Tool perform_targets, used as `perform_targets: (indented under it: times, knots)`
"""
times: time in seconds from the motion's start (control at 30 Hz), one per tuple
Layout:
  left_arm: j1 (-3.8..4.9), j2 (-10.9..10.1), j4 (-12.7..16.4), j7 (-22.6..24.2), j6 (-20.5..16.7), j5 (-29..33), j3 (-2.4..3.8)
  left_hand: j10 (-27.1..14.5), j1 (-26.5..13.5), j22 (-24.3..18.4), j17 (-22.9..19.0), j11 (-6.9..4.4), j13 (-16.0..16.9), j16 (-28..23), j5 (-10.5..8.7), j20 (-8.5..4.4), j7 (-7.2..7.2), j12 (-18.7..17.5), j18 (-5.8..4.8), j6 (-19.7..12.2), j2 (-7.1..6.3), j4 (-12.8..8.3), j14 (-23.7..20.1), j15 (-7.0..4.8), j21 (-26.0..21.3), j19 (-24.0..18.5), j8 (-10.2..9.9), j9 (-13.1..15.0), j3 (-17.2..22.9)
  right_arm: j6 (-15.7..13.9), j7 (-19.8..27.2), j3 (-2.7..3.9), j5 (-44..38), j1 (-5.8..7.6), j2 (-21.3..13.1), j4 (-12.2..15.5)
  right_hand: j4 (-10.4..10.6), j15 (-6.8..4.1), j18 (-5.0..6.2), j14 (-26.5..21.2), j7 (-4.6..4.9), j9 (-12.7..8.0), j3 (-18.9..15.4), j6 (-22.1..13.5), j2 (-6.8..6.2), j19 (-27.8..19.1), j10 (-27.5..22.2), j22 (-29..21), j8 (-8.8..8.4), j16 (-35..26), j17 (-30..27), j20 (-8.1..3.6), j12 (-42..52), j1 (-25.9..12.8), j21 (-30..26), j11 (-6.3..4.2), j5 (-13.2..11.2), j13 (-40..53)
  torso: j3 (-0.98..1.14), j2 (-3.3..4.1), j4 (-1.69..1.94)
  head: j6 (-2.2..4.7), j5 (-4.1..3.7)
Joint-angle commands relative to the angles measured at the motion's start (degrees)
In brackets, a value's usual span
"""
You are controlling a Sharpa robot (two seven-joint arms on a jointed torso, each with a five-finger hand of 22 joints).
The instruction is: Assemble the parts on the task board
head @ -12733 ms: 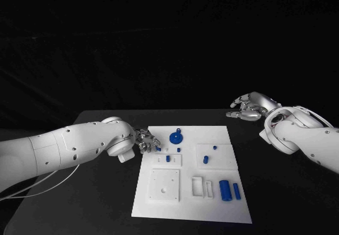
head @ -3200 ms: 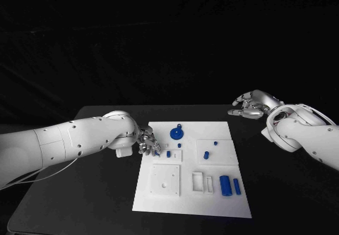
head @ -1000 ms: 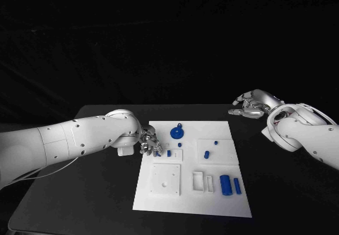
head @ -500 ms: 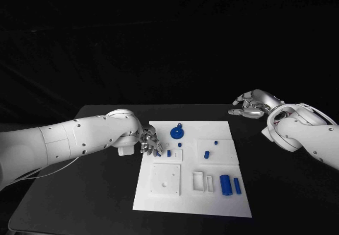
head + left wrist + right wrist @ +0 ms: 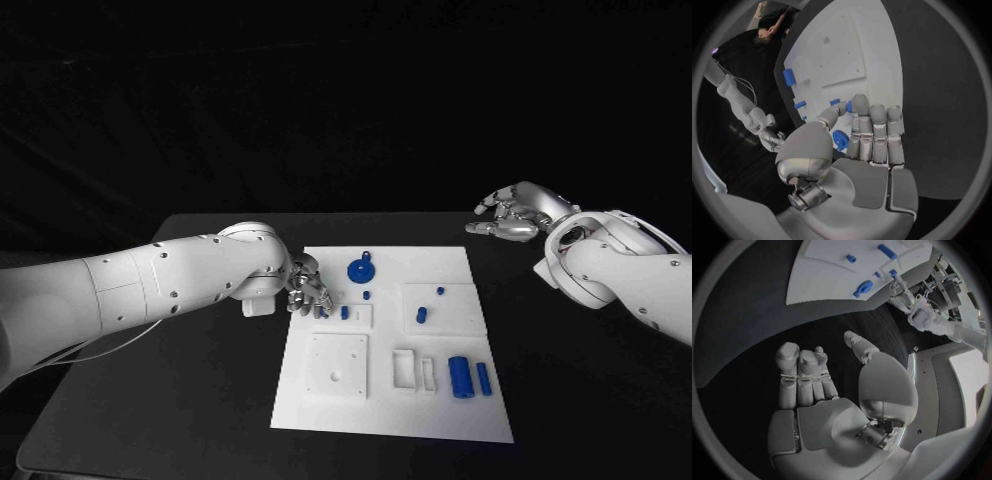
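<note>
Left hand [image 5: 306,292] at left edge of task board [image 5: 392,400], fingers together over small blue part [image 5: 343,312] — grip itself hard to make out, cannot tell if anything is pinched. Right hand [image 5: 516,214] well off board above black table [image 5: 173,400], fingers curled in, palm empty in right wrist view. Round blue part [image 5: 361,269] near board's far edge; two blue bars [image 5: 469,378] near right edge.

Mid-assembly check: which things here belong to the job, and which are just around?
Belongs to the job:
task board
round blue part
blue cylinders
small blue pegs
left hand, at the board's left edge

Just around:
black table
right hand, off the board, holding nothing
</note>
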Motion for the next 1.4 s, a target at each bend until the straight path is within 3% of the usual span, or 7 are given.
perform_targets:
  times: [0.03, 0.8, 1.4]
  knots:
    - [-0.13, 0.2, 0.2, 0.1, 1.2, -0.3, -0.16, 0.0, 1.3, 1.2, 0.1, -0.29, 0.1, 0.2, 0.10, -5.02, 0.01, 0.1, -0.88, -0.2, 1.07, -3.2, 0.0, -0.22, 0.2, -0.2, -0.2, 0.0, 3.4, 0.7, 0.5, 0.02, -0.2, -0.02, -0.1, 0.1, 0.5, 0.04, 7.91, 0.5, 0.43, -0.1, 0.0, 0.1, 0.23, 0.1, -0.2, 0.5, 0.25, -0.3, 0.1, -0.46, 0.4, 0.1, -0.4, -0.14, 0.2, -0.1, -0.05, -0.01, -0.03, -0.03, -0.05]
    - [-0.16, -0.1, 0.0, 0.6, 1.2, 0.9, -0.23, 0.0, 1.4, 1.2, 0.1, -0.31, 0.1, 0.2, 0.11, -5.03, -0.01, 0.1, -0.86, -0.2, 1.02, -3.3, 0.0, -0.21, 0.3, -0.3, -0.1, 0.0, 3.4, 0.7, 0.5, 0.02, -0.2, -0.02, 0.0, 0.1, 0.5, 0.04, 7.91, 0.5, 0.43, -0.1, 0.0, 0.1, 0.23, 0.1, -0.2, 0.5, 0.25, -0.3, 0.1, -0.46, 0.4, 0.2, -0.4, -0.14, 0.2, -0.1, -0.05, 0.04, -0.03, -0.04, -0.11]
    - [-0.14, -0.1, -0.7, 1.0, 3.6, 2.7, -0.08, 0.3, 1.8, 1.3, 0.3, -0.44, 0.4, 0.6, 0.82, -5.07, -0.15, 0.4, -0.81, 0.1, 0.69, -3.5, 0.2, -0.24, 0.5, -0.3, 0.1, 0.2, 3.3, 0.7, 0.5, 0.02, -0.2, -0.03, 0.1, -0.1, 0.5, 0.04, 7.91, 0.5, 0.44, -0.1, -0.1, 0.1, 0.22, 0.1, -0.2, 0.5, 0.25, -0.3, 0.1, -0.46, 0.4, 0.2, -0.4, -0.14, 0.2, -0.1, -0.02, 0.01, 0.00, -0.17, -0.32]
